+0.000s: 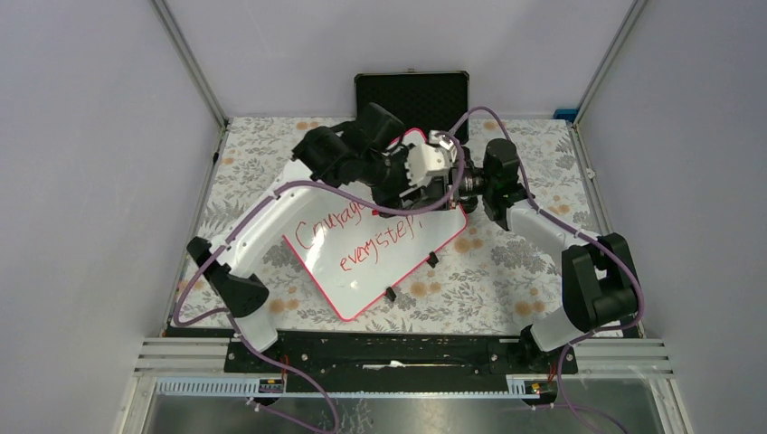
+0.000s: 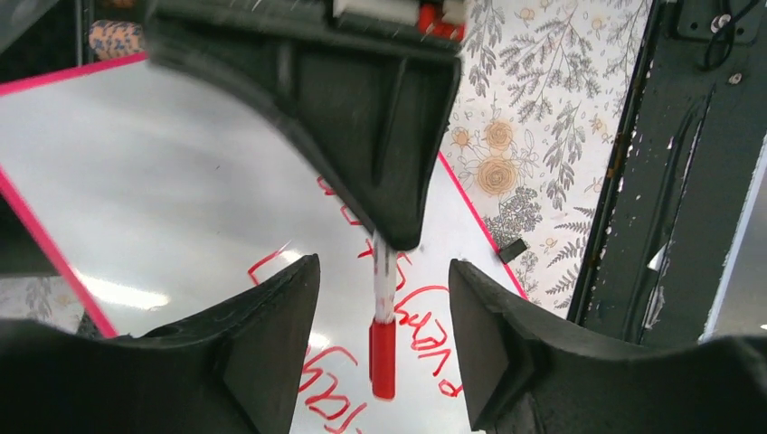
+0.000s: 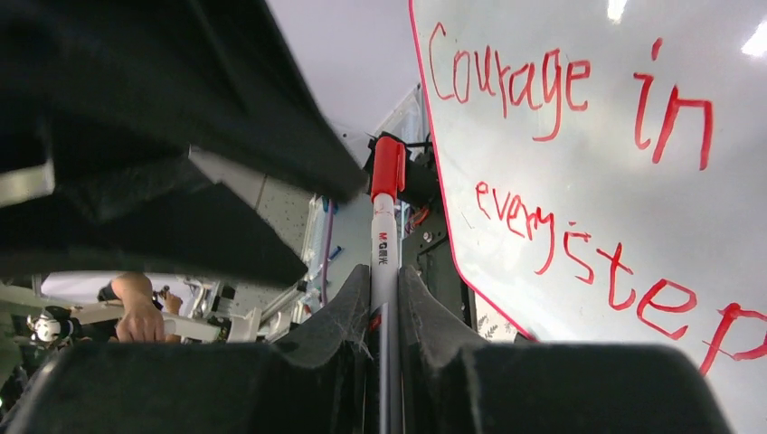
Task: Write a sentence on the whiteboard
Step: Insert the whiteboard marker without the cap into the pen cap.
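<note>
The whiteboard (image 1: 380,271) lies slanted on the flowered table, with a pink-red frame. The sentence (image 1: 362,237) is in red in two lines, "Courage in / every step,". It also shows in the right wrist view (image 3: 552,86) and, in part, in the left wrist view (image 2: 430,330). My right gripper (image 1: 445,181) (image 3: 384,271) is shut on a white marker (image 3: 383,240) with a red cap (image 3: 387,167), above the board's far right corner. My left gripper (image 1: 416,185) (image 2: 383,271) is open, and the marker's red cap (image 2: 383,357) hangs between its fingers without touching them.
A black case (image 1: 411,90) stands open at the back wall behind the grippers. Two black clips (image 1: 432,259) (image 1: 391,294) sit on the board's near right edge. A black rail (image 1: 398,348) runs along the table's front edge. A small blue item (image 1: 565,115) is at the back right corner.
</note>
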Controlling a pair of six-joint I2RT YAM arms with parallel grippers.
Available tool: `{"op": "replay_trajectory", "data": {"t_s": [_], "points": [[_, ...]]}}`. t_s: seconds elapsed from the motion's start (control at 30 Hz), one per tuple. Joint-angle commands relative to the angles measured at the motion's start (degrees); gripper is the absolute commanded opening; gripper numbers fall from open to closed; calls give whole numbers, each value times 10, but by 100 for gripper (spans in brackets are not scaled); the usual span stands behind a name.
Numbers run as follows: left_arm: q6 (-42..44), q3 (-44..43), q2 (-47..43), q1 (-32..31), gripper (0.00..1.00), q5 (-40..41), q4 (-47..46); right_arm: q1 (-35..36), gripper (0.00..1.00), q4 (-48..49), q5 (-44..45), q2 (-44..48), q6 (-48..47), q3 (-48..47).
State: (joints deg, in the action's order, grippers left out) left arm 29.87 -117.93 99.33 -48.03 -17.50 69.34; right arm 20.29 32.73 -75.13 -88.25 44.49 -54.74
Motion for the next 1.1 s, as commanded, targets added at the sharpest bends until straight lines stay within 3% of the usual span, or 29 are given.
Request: {"op": "replay_trajectory", "data": {"t_s": [0.0,0.07,0.33,0.6,0.83,1.07], "points": [[-29,-16,-59,80,61,-81,-22,-17,0,149,-15,-2,105,7],[-18,-1,-79,101,61,-94,-22,-20,0,185,-17,-4,137,11],[48,101,-162,108,62,-22,-41,-22,0,259,-15,-17,205,15],[95,187,-191,83,63,27,-64,-22,0,470,-18,-54,382,22],[97,193,-174,54,60,65,-90,-20,0,572,-19,-87,479,18],[95,184,-152,35,55,85,-98,-17,0,583,-23,-89,487,22]]}}
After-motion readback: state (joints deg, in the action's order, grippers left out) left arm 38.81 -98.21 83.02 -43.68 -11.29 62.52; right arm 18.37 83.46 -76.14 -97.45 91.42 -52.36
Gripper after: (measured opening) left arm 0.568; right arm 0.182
